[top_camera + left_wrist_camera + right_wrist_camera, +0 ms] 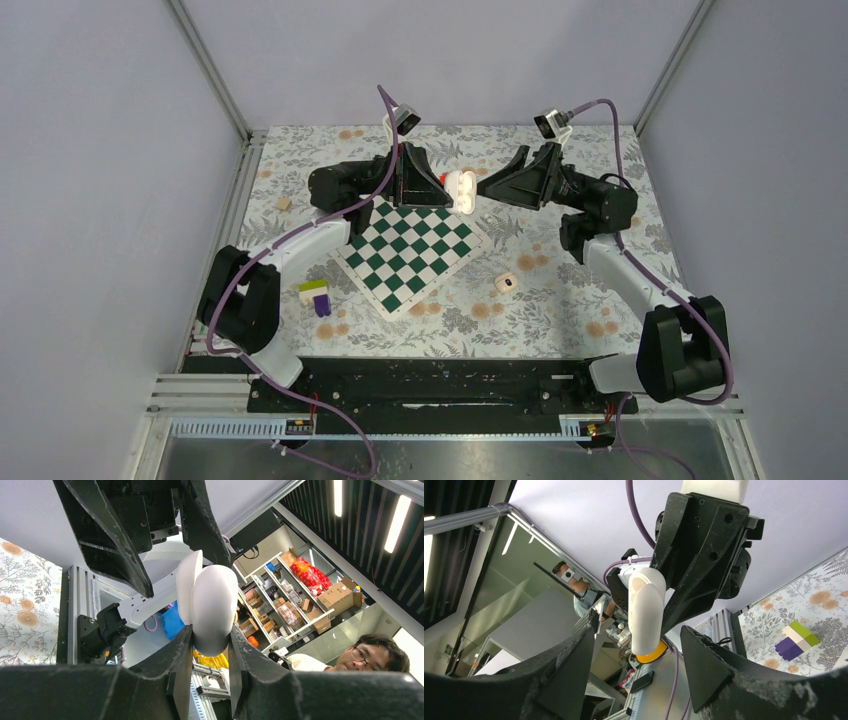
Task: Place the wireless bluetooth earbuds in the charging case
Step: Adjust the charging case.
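Above the far edge of the chessboard (410, 248) | left claw (211, 647) raised, pinching open charging case | right claw (636, 635) spread, facing it | small pale object on counter (560, 300)

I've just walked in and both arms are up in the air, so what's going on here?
The left gripper is shut on the open white charging case, held up near the far edge of the chessboard. The right gripper faces it with jaws open, not gripping it. A small pale object sits untouched on the table, right of the board.
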